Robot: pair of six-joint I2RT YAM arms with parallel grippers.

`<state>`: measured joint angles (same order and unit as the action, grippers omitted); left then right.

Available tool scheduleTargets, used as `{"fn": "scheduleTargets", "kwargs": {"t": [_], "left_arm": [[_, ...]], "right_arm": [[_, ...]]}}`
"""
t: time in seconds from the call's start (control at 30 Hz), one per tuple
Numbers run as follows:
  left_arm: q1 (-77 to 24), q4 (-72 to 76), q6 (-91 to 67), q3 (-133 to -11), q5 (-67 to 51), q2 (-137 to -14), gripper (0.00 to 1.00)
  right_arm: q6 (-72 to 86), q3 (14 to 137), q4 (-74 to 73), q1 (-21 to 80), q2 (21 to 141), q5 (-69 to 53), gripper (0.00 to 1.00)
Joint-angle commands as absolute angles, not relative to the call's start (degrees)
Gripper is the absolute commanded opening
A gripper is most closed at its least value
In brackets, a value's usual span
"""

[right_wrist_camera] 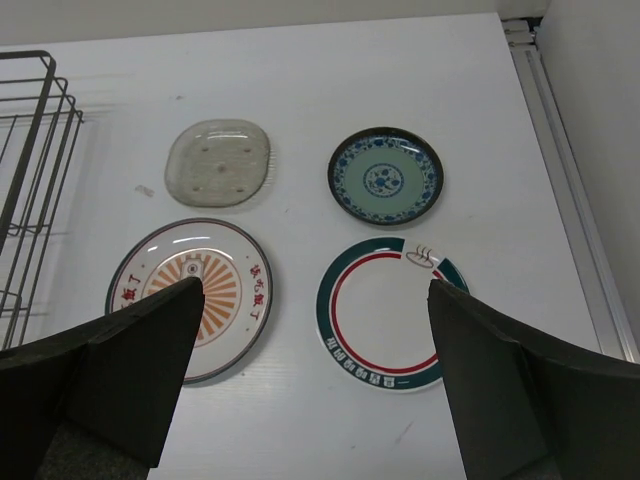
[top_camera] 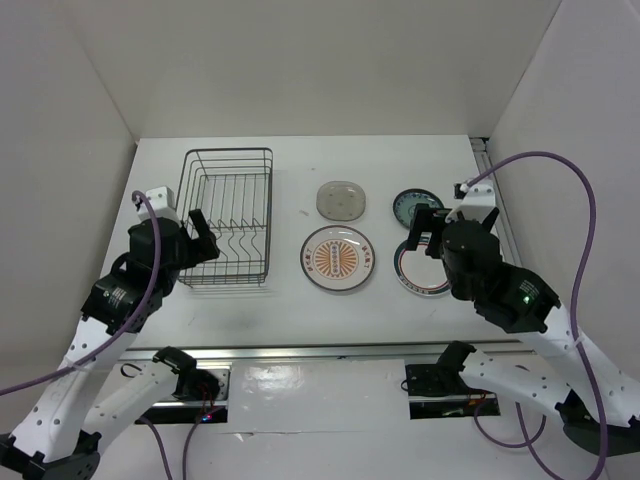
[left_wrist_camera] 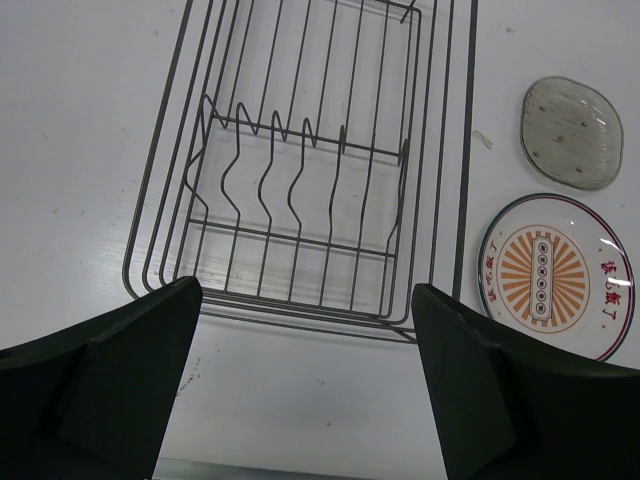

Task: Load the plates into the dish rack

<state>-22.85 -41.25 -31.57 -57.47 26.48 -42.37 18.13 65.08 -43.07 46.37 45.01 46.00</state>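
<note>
Jaws wide and empty on both arms, my right gripper hovers over the red-ringed plate at centre right of the top view, while the dish rack, long axis running up-frame, lies well left by my left gripper.

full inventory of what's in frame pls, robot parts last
dark wire dish rack: 1, dark metal, left part of the table, empty
large white round plate with orange patterned centre: 1, white/orange, flat on the table right of the rack
small translucent grey plate: 1, grey, behind the orange-centred plate
white round plate with red-and-dark rim ring: 1, white, right of the orange-centred plate
small teal patterned round plate: 1, teal, behind the ringed plate
white table: 1, white, under everything
left hand: 1, black, open, empty, over the rack's near end
right hand: 1, black, open, empty, above the ringed plate
</note>
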Motion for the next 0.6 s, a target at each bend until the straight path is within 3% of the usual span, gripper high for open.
{"fn": "scheduleTargets", "kwargs": {"t": [0.0, 0.13, 0.3, 0.43, 0.57], "left_arm": [[-22.32, -38.76, -30.67, -57.83, 25.93, -41.84, 1.0], [-22.32, -38.76, -30.67, -57.83, 25.4, -41.84, 1.0], [-21.8, -37.18, -29.27, -57.3, 21.9, -41.84, 1.0], [-21.27, -36.65, -28.74, -57.3, 20.3, -40.44, 1.0], [-21.27, -35.86, -28.21, -56.78, 19.17, -39.81, 1.0]], "right_arm": [[18.36, 65.13, -41.04, 47.11, 44.65, 47.99, 1.0], [19.07, 62.33, -38.26, 47.11, 42.11, 41.52, 1.0], [30.83, 46.8, -27.71, 47.11, 45.43, 28.68, 1.0], [37.43, 34.74, -9.38, 45.02, 50.17, 16.46, 1.0], [37.44, 26.38, 2.95, 42.11, 52.11, 14.25, 1.0]]}}
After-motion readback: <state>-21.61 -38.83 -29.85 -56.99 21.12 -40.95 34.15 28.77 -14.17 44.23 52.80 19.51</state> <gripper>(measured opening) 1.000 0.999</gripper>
